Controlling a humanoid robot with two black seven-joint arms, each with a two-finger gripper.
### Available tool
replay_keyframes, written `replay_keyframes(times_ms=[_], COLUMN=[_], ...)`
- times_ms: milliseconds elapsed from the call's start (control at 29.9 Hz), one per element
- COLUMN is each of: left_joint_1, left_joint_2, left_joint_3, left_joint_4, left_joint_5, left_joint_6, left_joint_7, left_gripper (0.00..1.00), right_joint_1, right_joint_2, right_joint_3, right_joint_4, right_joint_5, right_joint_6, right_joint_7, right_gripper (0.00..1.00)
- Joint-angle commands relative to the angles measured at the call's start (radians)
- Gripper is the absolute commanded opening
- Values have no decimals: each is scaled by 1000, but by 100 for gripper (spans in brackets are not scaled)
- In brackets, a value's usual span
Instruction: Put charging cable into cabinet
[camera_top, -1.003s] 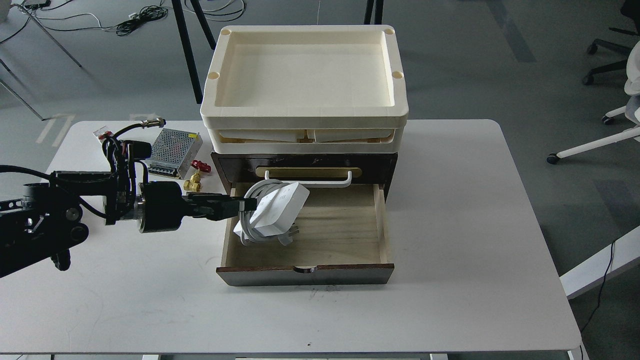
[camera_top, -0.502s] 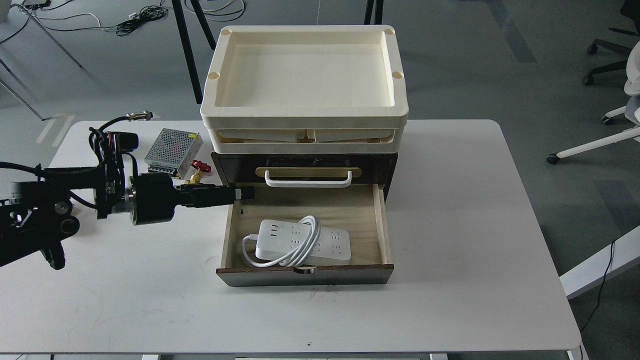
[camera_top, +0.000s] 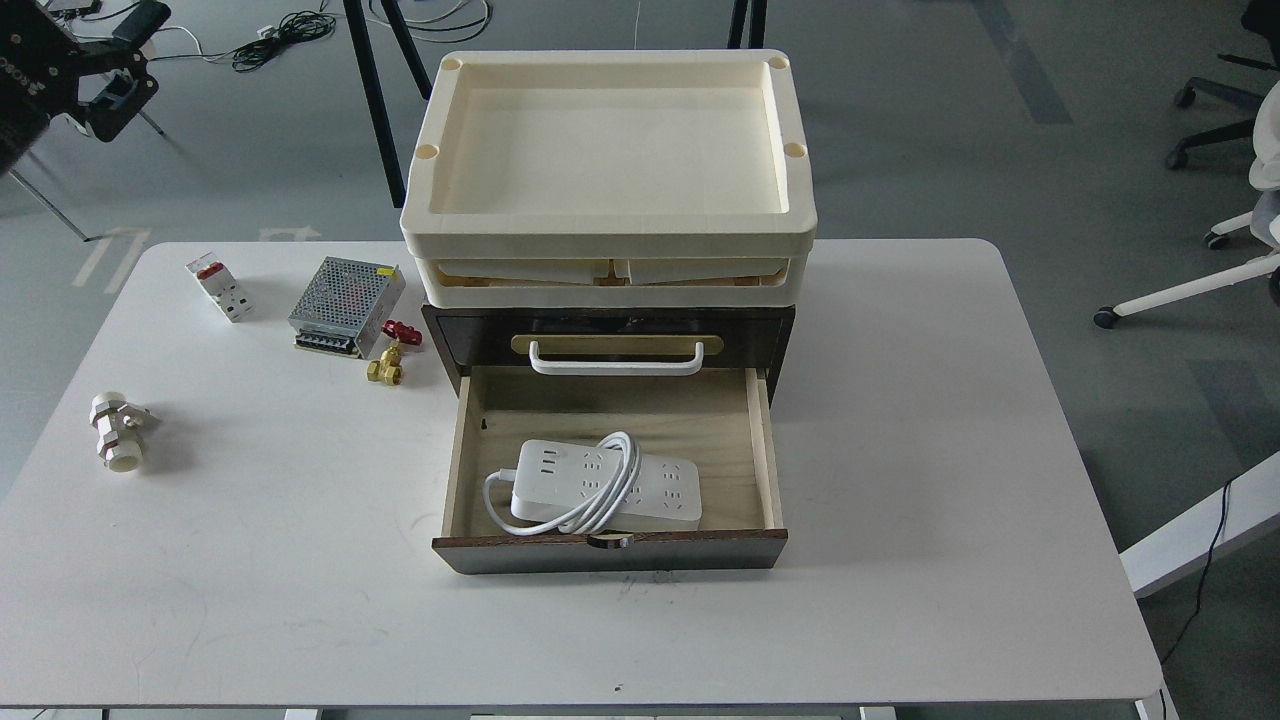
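Observation:
The charging cable (camera_top: 605, 487), a white power strip with its cord coiled over it, lies flat in the open pale wooden drawer (camera_top: 610, 551) of the dark brown cabinet (camera_top: 610, 335). The drawer is pulled out toward me below the white handle (camera_top: 616, 358). Cream trays (camera_top: 610, 150) are stacked on the cabinet. My left arm's dark far end (camera_top: 105, 85) is up at the far left corner, well away from the table and the drawer. Its fingers cannot be told apart. My right gripper is out of view.
On the white table (camera_top: 900, 500), left of the cabinet, are a metal mesh power supply box (camera_top: 345, 293), a brass valve with a red handle (camera_top: 388, 358), a small white adapter with a red part (camera_top: 220, 285) and a white pipe fitting (camera_top: 115, 432). Office chairs stand at the right.
One second ago my left gripper held the power strip over the drawer. It then let go, the strip dropped flat into the drawer, and the arm pulled back to the upper left.

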Motion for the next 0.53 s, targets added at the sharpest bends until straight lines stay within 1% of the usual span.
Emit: replay_keyframes(times_ms=[0, 33, 100, 201, 267, 502], left_joint_1=[1, -1, -3, 0, 2, 22], left_joint_2=[-87, -126, -170, -178, -178, -178], left_joint_3=[-4, -6, -4, 0, 5, 10], left_joint_4=[216, 271, 333, 337, 337, 341], left_joint_5=[-124, -125, -125, -122, -122, -122], left_joint_6=[-2, -2, -2, -2, -2, -2], left_joint_7=[0, 0, 0, 0, 0, 0], left_gripper=[90, 90, 91, 93, 95, 95], right_joint_1=[6, 6, 14, 29, 26, 23], right_joint_2=[12, 4, -13, -34, -40, -45], right_joint_3=[-11, -13, -13, -2, 7, 75], right_joint_4=[142, 217, 329, 438, 474, 468], right_joint_5=[-4, -6, -44, -165, -193, -190], right_joint_6=[0, 0, 0, 0, 0, 0], right_joint_7=[-3, -3, -2, 1, 1, 1], right_gripper=[99, 99, 99, 99, 99, 99])
